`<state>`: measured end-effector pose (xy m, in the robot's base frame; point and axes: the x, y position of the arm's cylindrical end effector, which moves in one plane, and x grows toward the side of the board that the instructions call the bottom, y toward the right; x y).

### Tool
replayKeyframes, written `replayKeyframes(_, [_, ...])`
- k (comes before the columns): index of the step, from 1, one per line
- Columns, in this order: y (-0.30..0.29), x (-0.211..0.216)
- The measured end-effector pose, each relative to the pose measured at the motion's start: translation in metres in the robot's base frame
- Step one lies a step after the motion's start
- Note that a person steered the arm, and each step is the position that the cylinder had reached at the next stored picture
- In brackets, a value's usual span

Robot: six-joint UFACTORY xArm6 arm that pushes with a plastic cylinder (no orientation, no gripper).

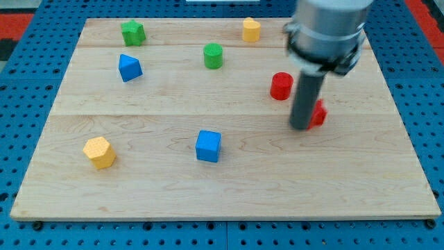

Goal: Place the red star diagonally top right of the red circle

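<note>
The red circle (pixel 281 86) stands on the wooden board at the view's right of centre. The red star (pixel 318 113) lies just below and to the right of it, partly hidden behind my rod, so its shape is hard to make out. My tip (pixel 301 128) rests on the board at the star's left side, touching or nearly touching it, and below the red circle. The arm's grey body (pixel 326 31) blocks the view's top right.
A green star (pixel 132 32) and a yellow block (pixel 251 30) lie near the top edge. A green cylinder (pixel 213 55), a blue triangular block (pixel 129 67), a blue cube (pixel 208 146) and a yellow hexagonal block (pixel 99 153) lie further left.
</note>
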<state>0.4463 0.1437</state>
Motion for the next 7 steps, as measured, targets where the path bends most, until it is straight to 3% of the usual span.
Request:
replayKeyframes(1, [0.054,-0.031])
replayKeyframes(2, [0.045,-0.007])
replayKeyframes(3, [0.082,0.001])
replayKeyframes(4, [0.106,-0.037])
replayKeyframes(6, [0.073,-0.084])
replayKeyframes(7, [0.072,-0.07])
